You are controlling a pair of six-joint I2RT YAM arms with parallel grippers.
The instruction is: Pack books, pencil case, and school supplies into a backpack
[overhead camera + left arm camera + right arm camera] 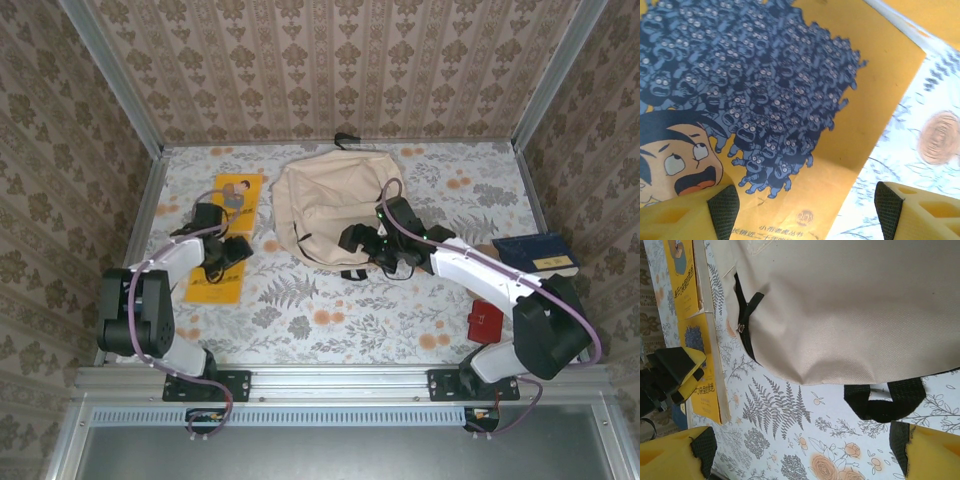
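- The big beige backpack [330, 200] lay flat in the middle of the flowery table [330, 310], toward the back wall.
- Its small black loop [346, 138] pointed to the back wall.
- The right gripper [356, 238] was at the near edge of the backpack.
- In the right wrist view, the right gripper [800, 455] had its fingers [701, 449] spread wide apart. Between them was only the tablecloth, and they held nothing.
- Just above those fingers was a black strap [885, 401] that stuck out from under the backpack [850, 305].
- A small zipper pull [742, 326] hung at the backpack's dark zipper line.
- Two yellow books lay to the left of the backpack. The far yellow book [238, 193] was close to the bag. The near yellow book [214, 284] was closer to the arms.
- The left gripper [230, 257] was over the near yellow book.
- In the left wrist view, the near yellow book [790, 90] showed a cartoon face and a crowd of little blue people.
- The left gripper [805, 215] had its fingers [723, 210] spread apart. The book's edge ran between them, and they were not pinching it.
- A navy book [536, 255] lay on the right side of the table, well apart from the backpack.
- A red square thing [486, 321] lay nearer than the navy book, beside the right arm.
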